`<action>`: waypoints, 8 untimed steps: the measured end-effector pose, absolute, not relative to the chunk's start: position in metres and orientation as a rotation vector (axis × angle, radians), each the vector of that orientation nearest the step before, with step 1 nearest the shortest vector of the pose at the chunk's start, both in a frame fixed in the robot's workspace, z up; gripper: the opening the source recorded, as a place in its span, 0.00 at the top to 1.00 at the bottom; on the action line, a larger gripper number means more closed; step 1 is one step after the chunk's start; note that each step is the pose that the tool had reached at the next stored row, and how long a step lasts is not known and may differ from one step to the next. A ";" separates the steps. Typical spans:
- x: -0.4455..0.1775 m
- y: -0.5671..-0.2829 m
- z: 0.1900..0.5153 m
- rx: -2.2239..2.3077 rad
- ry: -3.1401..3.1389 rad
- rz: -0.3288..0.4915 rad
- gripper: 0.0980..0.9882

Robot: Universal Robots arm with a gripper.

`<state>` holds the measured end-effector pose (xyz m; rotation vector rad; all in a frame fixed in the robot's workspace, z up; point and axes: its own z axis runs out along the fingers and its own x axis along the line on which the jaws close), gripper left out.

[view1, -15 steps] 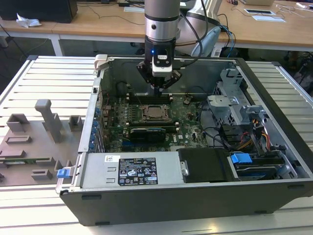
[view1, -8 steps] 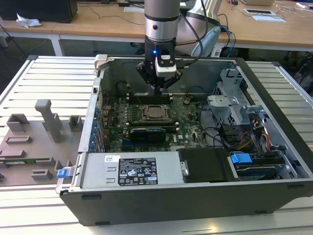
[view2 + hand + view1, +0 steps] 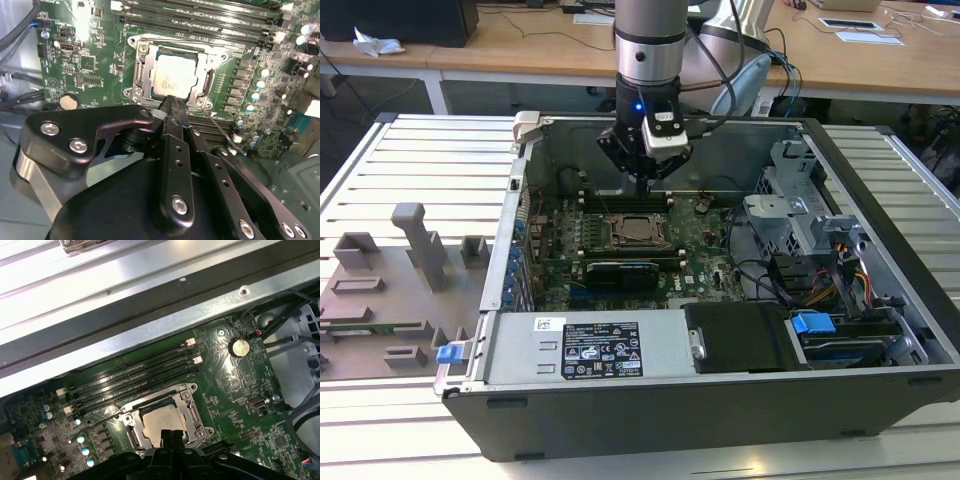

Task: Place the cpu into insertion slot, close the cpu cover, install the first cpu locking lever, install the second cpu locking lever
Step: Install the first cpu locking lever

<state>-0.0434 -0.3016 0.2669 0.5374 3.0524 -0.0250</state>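
Gripper (image 3: 643, 182) pinched together on nothing, the arm hangs straight down into the open case (image 3: 570, 150) in the exterior view, poised over the slot (image 3: 638, 232). In the second wrist view the fingertips (image 3: 169, 107) sit just beside the cover (image 3: 142, 75), which lies flat around the cpu (image 3: 171, 75) seated in the slot. In the first wrist view the cpu shows just past the closed tips. Light, stiff and likely fragile, it is best held by its edges.
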 end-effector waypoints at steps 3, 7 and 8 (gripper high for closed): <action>-0.043 -0.302 0.267 0.486 3.061 -0.024 0.99; -0.043 -0.302 0.267 0.410 3.072 -0.022 0.99; -0.043 -0.302 0.267 0.376 3.076 -0.022 0.99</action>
